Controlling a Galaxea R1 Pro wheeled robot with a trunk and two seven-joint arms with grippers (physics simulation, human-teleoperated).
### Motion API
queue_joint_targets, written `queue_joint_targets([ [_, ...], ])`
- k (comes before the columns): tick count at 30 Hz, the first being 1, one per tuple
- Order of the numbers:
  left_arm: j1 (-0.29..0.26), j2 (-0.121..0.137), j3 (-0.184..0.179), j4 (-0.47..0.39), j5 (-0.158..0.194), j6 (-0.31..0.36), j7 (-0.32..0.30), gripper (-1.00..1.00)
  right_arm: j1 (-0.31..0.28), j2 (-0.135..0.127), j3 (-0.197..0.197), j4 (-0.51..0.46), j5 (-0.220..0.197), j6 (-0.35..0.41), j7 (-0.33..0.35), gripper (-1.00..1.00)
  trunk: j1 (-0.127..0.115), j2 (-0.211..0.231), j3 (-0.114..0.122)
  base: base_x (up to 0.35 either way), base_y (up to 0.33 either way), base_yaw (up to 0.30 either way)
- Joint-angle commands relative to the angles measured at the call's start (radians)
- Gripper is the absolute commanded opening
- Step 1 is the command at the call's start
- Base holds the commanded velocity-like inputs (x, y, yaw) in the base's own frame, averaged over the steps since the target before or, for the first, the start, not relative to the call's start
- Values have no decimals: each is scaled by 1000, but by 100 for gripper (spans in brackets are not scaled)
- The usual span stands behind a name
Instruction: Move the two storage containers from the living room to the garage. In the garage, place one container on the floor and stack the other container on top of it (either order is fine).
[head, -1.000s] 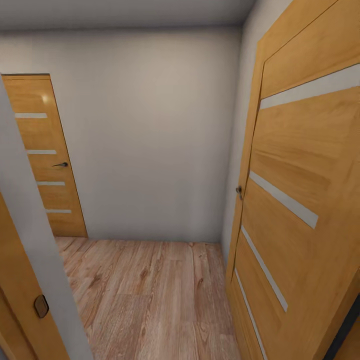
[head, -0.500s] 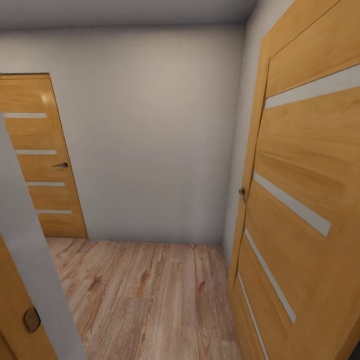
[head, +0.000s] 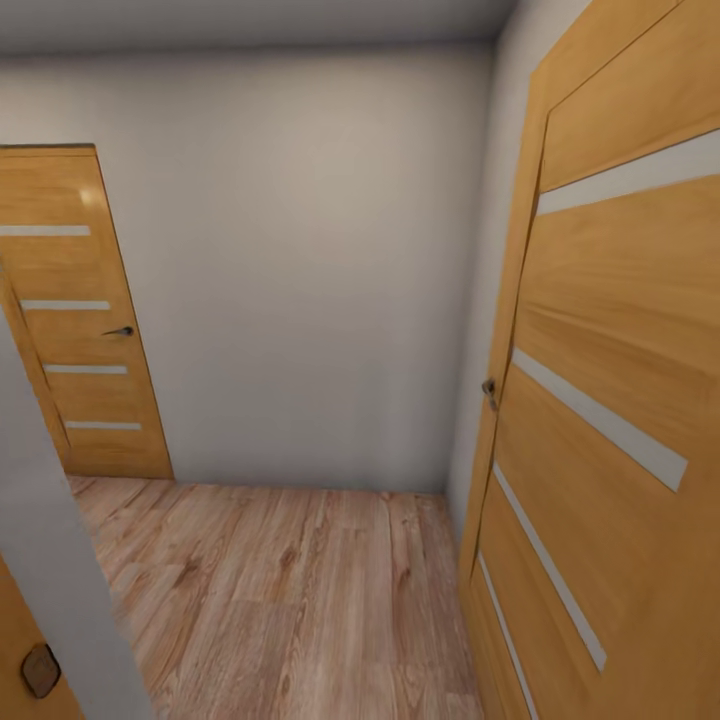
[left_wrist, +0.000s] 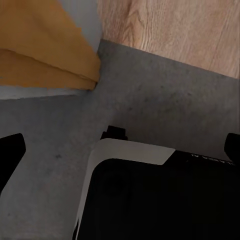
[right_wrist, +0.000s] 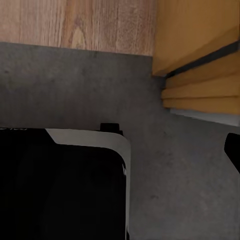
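Observation:
The two storage containers are out of view. Both wrist views look down on the dark grey concrete floor (left_wrist: 150, 90) (right_wrist: 60, 85) of the garage, right where it meets light wood planks (left_wrist: 175, 25). My left gripper (left_wrist: 121, 147) is open, its black fingertips (left_wrist: 10, 150) far apart at the frame's edges, with nothing between them. My right gripper (right_wrist: 120, 147) also stands open and empty, with one fingertip (right_wrist: 232, 147) in sight. The robot's black and white base (left_wrist: 150, 200) (right_wrist: 60, 185) lies below both.
Ahead is a narrow hallway with a wood-plank floor (head: 300, 600) and a white end wall (head: 300, 270). A striped wooden door (head: 80, 330) stands closed at the far left, and another door (head: 620, 400) runs close along the right. A pale door jamb (head: 50, 560) is near on the left.
The whole head view has shifted, so the camera has moved forward. The near left jamb slid toward the left edge and the right door looms larger.

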Motion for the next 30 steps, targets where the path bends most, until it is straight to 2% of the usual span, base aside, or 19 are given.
queue_joint_targets([
  [1, -1, 0, -9, 0, 8, -2, 2, 100, -2, 0, 8, 3, -7, -5, -2, 100, 1, -1, -2, 297, 0, 0],
  [30, -1, -1, -9, 0, 8, -2, 2, 100, -2, 1, 8, 3, -7, -5, -2, 100, 1, -1, -2, 316, 0, 0],
])
